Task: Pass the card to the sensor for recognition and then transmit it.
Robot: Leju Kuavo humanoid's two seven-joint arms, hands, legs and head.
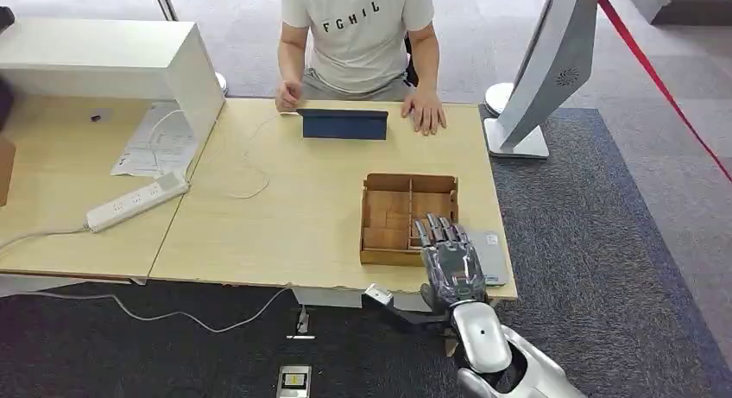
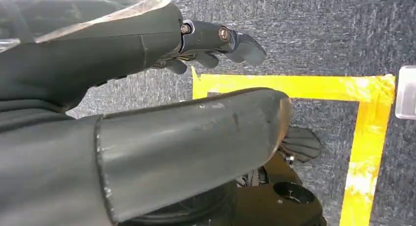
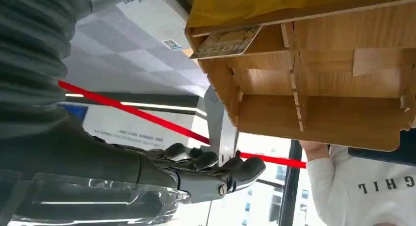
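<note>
I am seeing my right hand (image 1: 449,258) hovering at the near right corner of the wooden divided box (image 1: 407,218), fingers (image 1: 440,231) stretched out, slightly apart and gripping nothing. In the right wrist view the card (image 3: 226,42) is lying in a corner compartment of that box, just beyond my fingertips. My left hand (image 2: 216,39) is hanging over the carpet with yellow tape (image 2: 365,138), fingers stretched out open and holding nothing. A person's hand (image 1: 425,111) is resting on the table (image 1: 285,225) beside a blue tablet (image 1: 343,123).
</note>
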